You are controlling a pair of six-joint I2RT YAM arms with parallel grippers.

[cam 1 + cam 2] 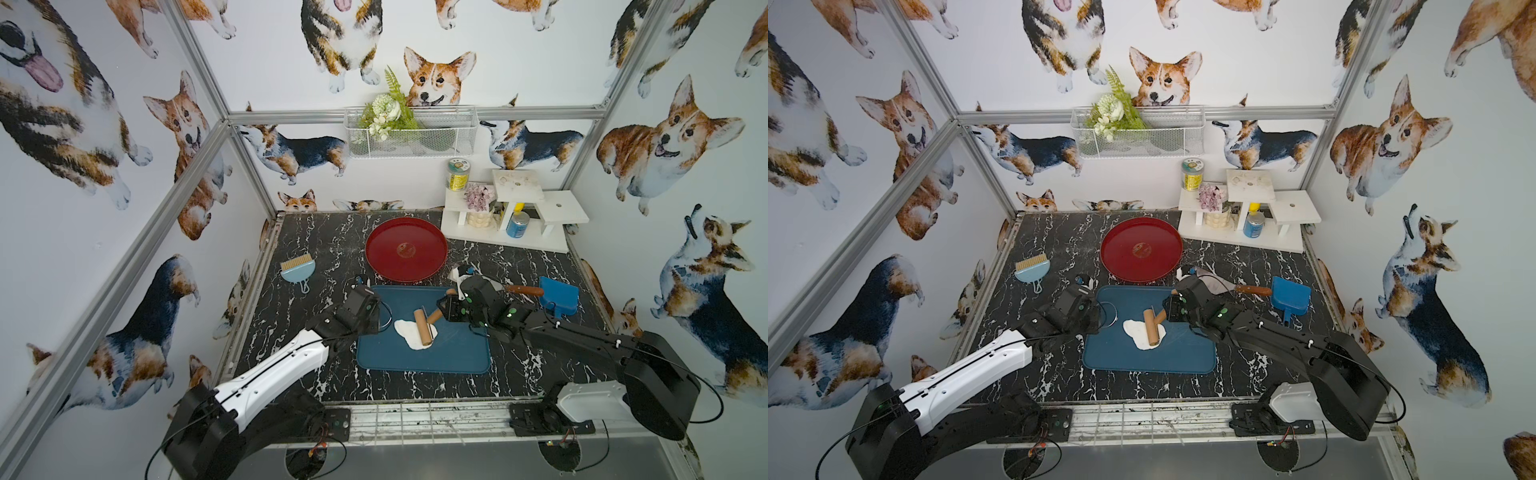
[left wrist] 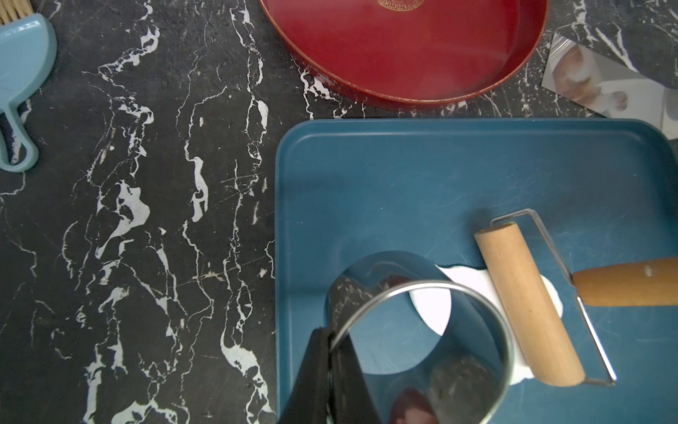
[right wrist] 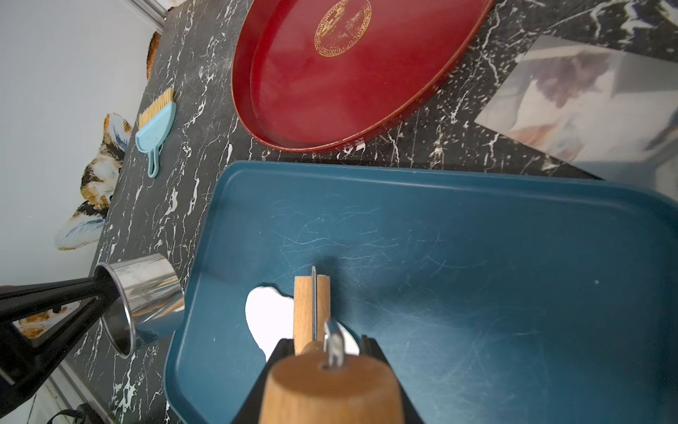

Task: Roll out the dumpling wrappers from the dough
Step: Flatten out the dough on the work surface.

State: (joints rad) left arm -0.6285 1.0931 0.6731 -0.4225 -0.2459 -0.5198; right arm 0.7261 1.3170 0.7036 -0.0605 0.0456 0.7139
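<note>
The dough [image 1: 405, 328] [image 1: 1136, 330] lies as a flattened ragged white sheet on the blue tray [image 1: 457, 357] [image 3: 477, 257]. A wooden roller [image 1: 423, 328] [image 2: 528, 304] rests across it. My right gripper [image 1: 446, 309] [image 3: 324, 348] is shut on the roller's wooden handle [image 3: 326, 389]. At the tray's left edge my left gripper [image 1: 376, 318] [image 2: 332, 341] is shut on the rim of a shiny metal ring cutter [image 2: 422, 330] [image 3: 143, 297], held just left of the dough and above the tray. No dumpling wrappers are in view.
A red plate [image 1: 406, 249] sits behind the tray. A light blue brush [image 1: 297, 268] lies at the left. A metal scraper with a wooden handle [image 1: 519, 289] and a blue dustpan [image 1: 559, 297] are at the right. A white shelf [image 1: 511, 216] stands in the back right corner.
</note>
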